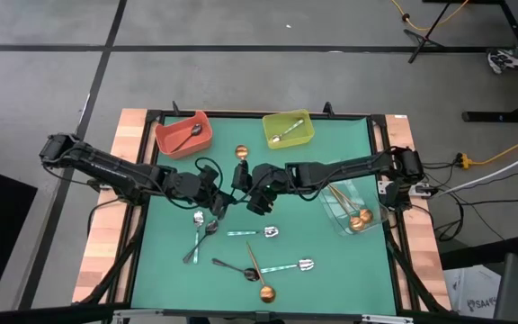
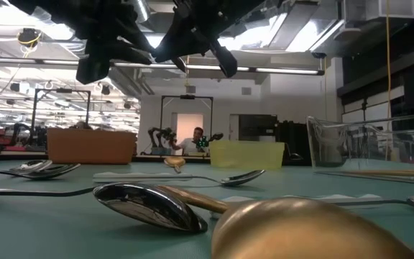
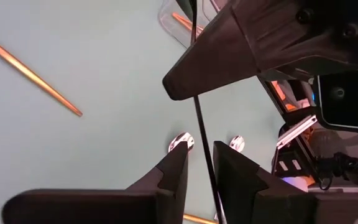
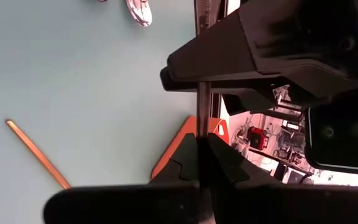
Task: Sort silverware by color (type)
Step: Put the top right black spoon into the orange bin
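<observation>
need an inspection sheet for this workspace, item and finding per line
surface: green mat on a wood-edged table, spoons loose on it
job's things: black spoon in the red bin; silver spoon in the yellow-green bin; copper-gold spoons in the clear bin; loose copper-gold spoon near the front edge
clutter: nothing seen
grippers: left gripper and right gripper meet mid-table; right is shut on a thin black handle, which also runs between the left gripper's fingers
cables: yellow cable on the floor at right
surroundings: grey floor; a person far behind the table in the low view
</observation>
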Robot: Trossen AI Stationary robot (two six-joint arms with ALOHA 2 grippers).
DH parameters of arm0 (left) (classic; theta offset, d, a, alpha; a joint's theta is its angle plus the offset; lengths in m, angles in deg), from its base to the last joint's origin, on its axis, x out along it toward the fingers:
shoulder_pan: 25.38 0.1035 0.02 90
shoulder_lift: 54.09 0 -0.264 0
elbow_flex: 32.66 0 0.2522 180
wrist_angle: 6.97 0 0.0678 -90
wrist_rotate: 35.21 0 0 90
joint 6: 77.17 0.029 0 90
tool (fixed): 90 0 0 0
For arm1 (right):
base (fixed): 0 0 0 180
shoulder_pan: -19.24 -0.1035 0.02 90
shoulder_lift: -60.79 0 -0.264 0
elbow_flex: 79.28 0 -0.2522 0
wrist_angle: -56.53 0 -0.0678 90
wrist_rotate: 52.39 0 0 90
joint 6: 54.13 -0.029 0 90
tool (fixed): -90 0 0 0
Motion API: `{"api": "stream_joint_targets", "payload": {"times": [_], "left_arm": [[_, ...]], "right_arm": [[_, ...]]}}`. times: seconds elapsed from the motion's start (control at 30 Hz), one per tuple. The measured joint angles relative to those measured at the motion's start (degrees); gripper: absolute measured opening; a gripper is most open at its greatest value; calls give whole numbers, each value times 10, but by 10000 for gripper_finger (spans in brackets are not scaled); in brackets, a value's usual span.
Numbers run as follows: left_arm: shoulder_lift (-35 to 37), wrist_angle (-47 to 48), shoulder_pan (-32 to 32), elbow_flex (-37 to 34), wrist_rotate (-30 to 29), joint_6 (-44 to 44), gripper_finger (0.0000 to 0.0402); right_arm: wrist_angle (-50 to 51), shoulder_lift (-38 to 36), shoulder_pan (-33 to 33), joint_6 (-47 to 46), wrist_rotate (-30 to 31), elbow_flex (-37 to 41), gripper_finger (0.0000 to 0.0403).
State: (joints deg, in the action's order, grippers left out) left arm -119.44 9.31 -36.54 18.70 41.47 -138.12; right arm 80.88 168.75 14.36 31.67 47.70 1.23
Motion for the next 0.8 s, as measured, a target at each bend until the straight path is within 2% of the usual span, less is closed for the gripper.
{"api": "stream_joint_targets", "payload": {"times": [0.23, 0.53, 0.8], "left_arm": [[0, 3, 0, 0, -3, -2, 8], [0, 5, 0, 0, -7, -1, 4], [0, 3, 0, 0, -10, 2, 3]], "right_arm": [[2, 0, 0, 1, 2, 0, 1], [0, 0, 0, 0, 3, 0, 6], [-5, 0, 0, 0, 10, 0, 66]]}}
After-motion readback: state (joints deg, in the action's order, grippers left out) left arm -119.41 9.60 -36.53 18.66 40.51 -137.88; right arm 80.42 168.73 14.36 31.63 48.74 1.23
